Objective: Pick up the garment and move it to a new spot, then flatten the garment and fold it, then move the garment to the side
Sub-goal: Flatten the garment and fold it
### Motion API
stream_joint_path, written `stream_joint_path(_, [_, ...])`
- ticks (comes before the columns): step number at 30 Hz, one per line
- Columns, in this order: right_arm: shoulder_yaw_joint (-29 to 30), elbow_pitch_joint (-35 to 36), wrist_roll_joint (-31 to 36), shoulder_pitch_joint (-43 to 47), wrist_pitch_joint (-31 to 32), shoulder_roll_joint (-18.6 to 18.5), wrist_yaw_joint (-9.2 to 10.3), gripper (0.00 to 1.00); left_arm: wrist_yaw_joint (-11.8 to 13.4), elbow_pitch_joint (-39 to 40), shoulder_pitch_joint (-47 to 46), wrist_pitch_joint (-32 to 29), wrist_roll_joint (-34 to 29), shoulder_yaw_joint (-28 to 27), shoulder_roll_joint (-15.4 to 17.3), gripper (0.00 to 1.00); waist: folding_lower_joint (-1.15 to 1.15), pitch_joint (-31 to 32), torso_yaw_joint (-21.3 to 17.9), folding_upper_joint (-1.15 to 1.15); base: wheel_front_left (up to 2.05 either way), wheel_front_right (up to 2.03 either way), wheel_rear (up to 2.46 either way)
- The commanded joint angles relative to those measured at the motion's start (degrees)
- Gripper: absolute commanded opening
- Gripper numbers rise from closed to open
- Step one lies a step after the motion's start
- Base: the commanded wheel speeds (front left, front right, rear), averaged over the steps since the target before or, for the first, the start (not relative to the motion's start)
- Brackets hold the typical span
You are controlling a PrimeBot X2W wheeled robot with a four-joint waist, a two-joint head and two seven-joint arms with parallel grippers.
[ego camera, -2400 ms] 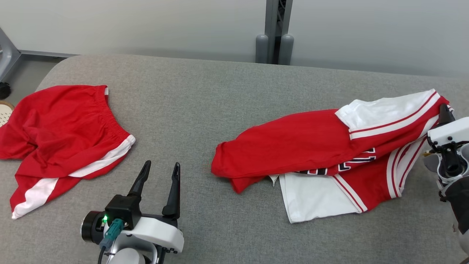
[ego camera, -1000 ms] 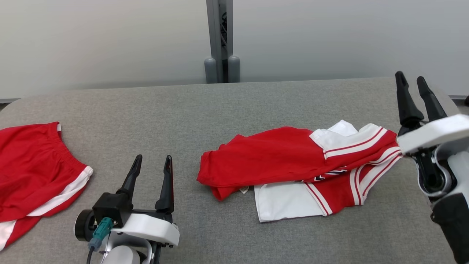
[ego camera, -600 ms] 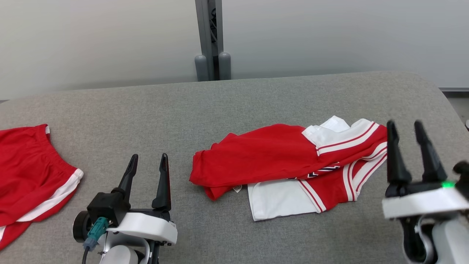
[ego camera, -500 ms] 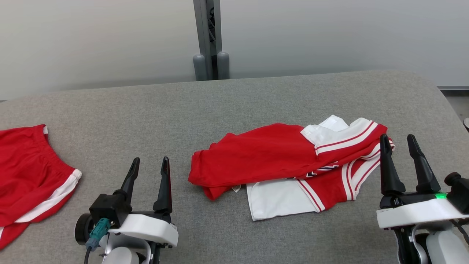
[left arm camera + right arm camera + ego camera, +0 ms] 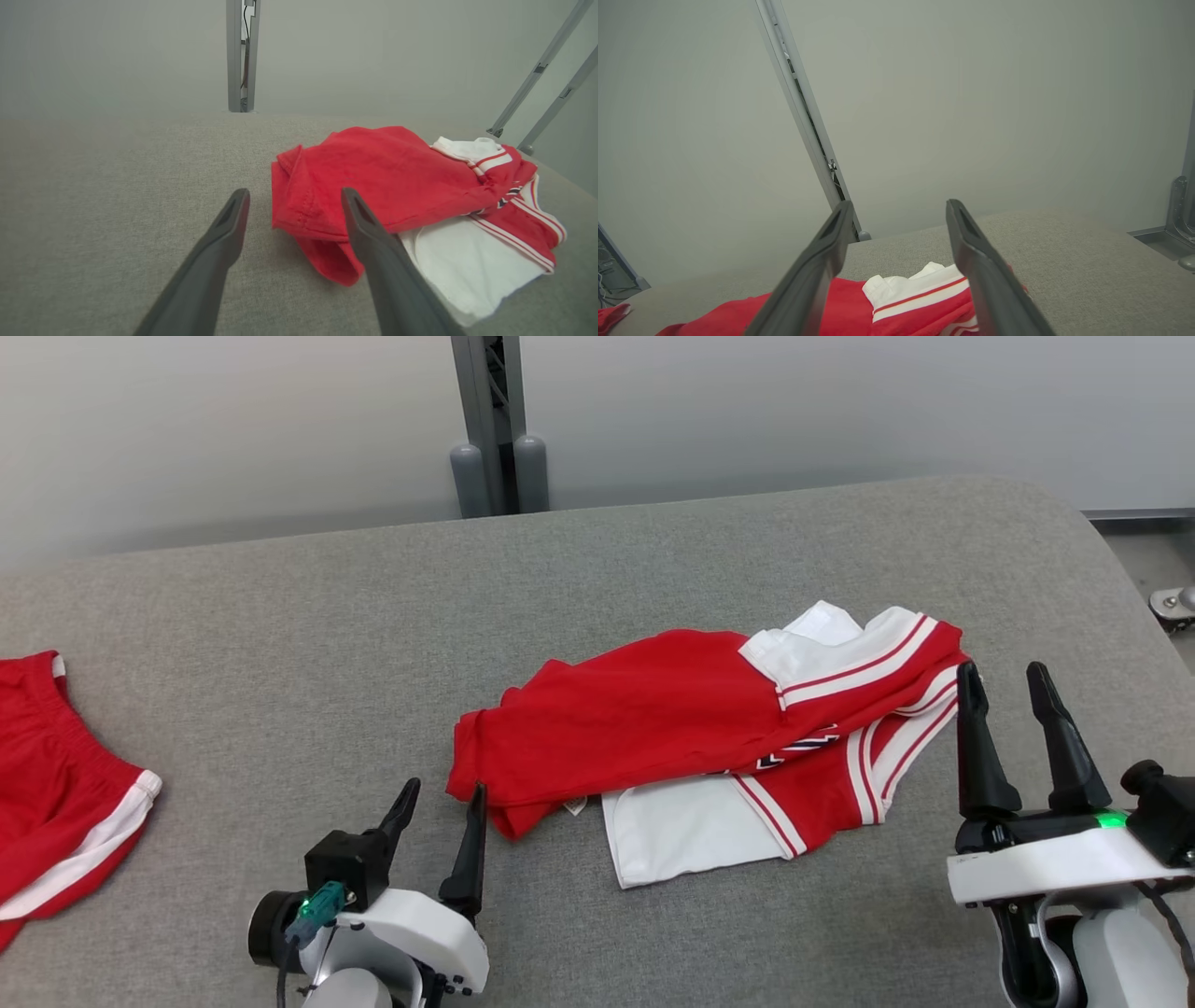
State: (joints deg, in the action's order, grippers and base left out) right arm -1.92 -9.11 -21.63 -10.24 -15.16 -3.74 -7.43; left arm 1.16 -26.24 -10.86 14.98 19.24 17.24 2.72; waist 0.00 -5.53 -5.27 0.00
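While the garment [image 5: 653, 728] lies bunched, red shorts [image 5: 56, 803] sit well apart.

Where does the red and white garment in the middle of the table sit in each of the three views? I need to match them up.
Head view: the garment lies just right of centre, at mid-height.
Left wrist view: the garment is right of centre, at mid-height.
Right wrist view: the garment runs along the bottom edge, centre and left.
Shared landmark: the grey upright post at the back.
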Motion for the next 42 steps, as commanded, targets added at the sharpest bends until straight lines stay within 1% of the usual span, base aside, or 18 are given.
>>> stream_joint_path(1, [-0.01, -0.31, 0.19, -0.46, -0.14, -0.01, -0.11, 1.0, 0.13, -2.96, -2.05, 0.13, 0.78, 0.75, 0.26, 1.0, 0.0, -0.61, -0.63, 0.0, 0.0, 0.0, 0.0])
stream_joint_path(3, [-0.17, -0.38, 0.18, -0.67, -0.14, 0.07, -0.11, 1.0, -0.33, -6.55, -3.58, 0.14, 1.3, 2.16, 0.25, 1.0, 0.0, -0.98, -1.01, 0.0, 0.0, 0.0, 0.0])
stream_joint_path(7, [-0.12, -0.55, -0.04, -1.17, -0.14, 0.3, -0.11, 1.0, -1.01, -10.46, -5.86, 0.13, 4.44, 3.2, 0.27, 1.0, 0.0, -1.69, -1.74, 0.0, 0.0, 0.0, 0.0])
stream_joint_path(14, [-0.02, -0.78, -0.24, -1.18, -0.14, 0.54, -0.11, 1.0, -1.96, -12.28, -8.06, 0.13, 9.7, 3.48, 0.26, 1.0, 0.0, -2.39, -2.36, 0.0, 0.0, 0.0, 0.0])
stream_joint_path(17, [0.11, -0.97, -0.17, -1.12, -0.14, 0.61, -0.11, 1.0, -3.41, -12.25, -8.37, 0.14, 11.93, 3.61, 0.27, 1.0, 0.0, -2.36, -2.35, 0.0, 0.0, 0.0, 0.0])
stream_joint_path(18, [0.15, -1.05, -0.16, -1.1, -0.14, 0.62, -0.11, 1.0, -4.11, -12.04, -8.27, 0.14, 13.01, 3.56, 0.27, 0.8, 0.0, -2.3, -2.34, 0.0, 0.0, 0.0, 0.0])
stream_joint_path(19, [0.17, -1.13, -0.17, -1.08, -0.14, 0.63, -0.11, 1.0, -4.82, -11.76, -8.1, 0.14, 14.3, 3.41, 0.27, 0.34, 0.0, -2.22, -2.33, 0.0, 0.0, 0.0, 0.0])
stream_joint_path(20, [0.15, -1.23, -0.14, -1.07, -0.14, 0.65, -0.11, 1.0, -5.72, -11.32, -7.86, 0.14, 16.0, 3.36, 0.27, 0.0, 0.0, -2.12, -2.31, 0.0, 0.0, 0.0, 0.0])
stream_joint_path(23, [0.09, -1.45, -0.03, -1.0, -0.14, 0.67, -0.11, 1.0, -7.67, -10.39, -7.31, 0.13, 21.07, 4.13, 0.26, 0.0, 0.0, -1.77, -2.23, 0.0, 0.0, 0.0, 0.0])
stream_joint_path(27, [0.02, -1.58, 0.18, -0.67, -0.14, 0.69, -0.11, 1.0, -8.69, -8.29, -8.16, 0.13, 26.57, 4.61, 0.27, 0.0, 0.0, -1.34, -2.0, 0.0, 0.0, 0.0, 0.0])
stream_joint_path(29, [-0.14, -1.59, 0.24, -0.57, -0.14, 0.7, -0.11, 1.0, -8.71, -5.32, -8.69, 0.14, 31.03, 5.23, 0.26, 0.0, 0.0, -1.17, -1.98, 0.0, 0.0, 0.0, 0.0])
stream_joint_path(30, [-0.14, -1.59, 0.24, -0.57, -0.14, 0.7, -0.11, 1.0, -8.71, -5.32, -8.69, 0.14, 31.03, 5.23, 0.26, 0.0, 0.0, -1.17, -1.98, 0.0, 0.0, 0.0, 0.0])
stream_joint_path(31, [-0.17, -1.59, 0.23, -0.61, -0.14, 0.68, -0.11, 1.0, -8.74, -1.79, -8.85, 0.13, 35.29, 5.3, 0.36, 0.0, 0.0, -1.01, -1.94, 0.0, 0.0, 0.0, 0.0])
stream_joint_path(32, [-0.17, -1.59, 0.23, -0.61, -0.14, 0.68, -0.11, 1.0, -8.74, -1.79, -8.85, 0.13, 35.29, 5.3, 0.36, 0.0, 0.0, -1.01, -1.94, 0.0, 0.0, 0.0, 0.0])
stream_joint_path(35, [-0.52, -1.41, 0.37, -0.88, -0.14, 0.7, -0.11, 1.0, -8.7, 3.64, -9.39, 0.14, 41.12, 4.21, 2.03, 0.0, 0.0, -0.81, -2.02, 0.0, 0.0, 0.0, 0.0])
stream_joint_path(37, [-1.11, -1.19, 0.57, -1.21, -0.14, 0.71, -0.11, 1.0, -8.7, 7.21, -10.36, 0.13, 44.4, 2.87, 2.59, 0.0, 0.0, -0.78, -2.17, 0.0, 0.0, 0.0, 0.0])
stream_joint_path(40, [-1.76, -0.71, 0.89, -2.01, -0.14, 0.68, -0.11, 1.0, -8.71, 10.01, -12.04, 0.13, 47.51, 0.82, 3.85, 0.0, 0.0, -1.11, -2.6, 0.0, 0.0, 0.0, 0.0])
stream_joint_path(42, [-2.56, -0.22, 1.12, -2.71, -0.14, 0.68, -0.11, 1.0, -8.71, 9.17, -14.47, 0.13, 47.28, -0.71, 5.19, 0.0, 0.0, -1.73, -3.07, 0.0, 0.0, 0.0, 0.0])
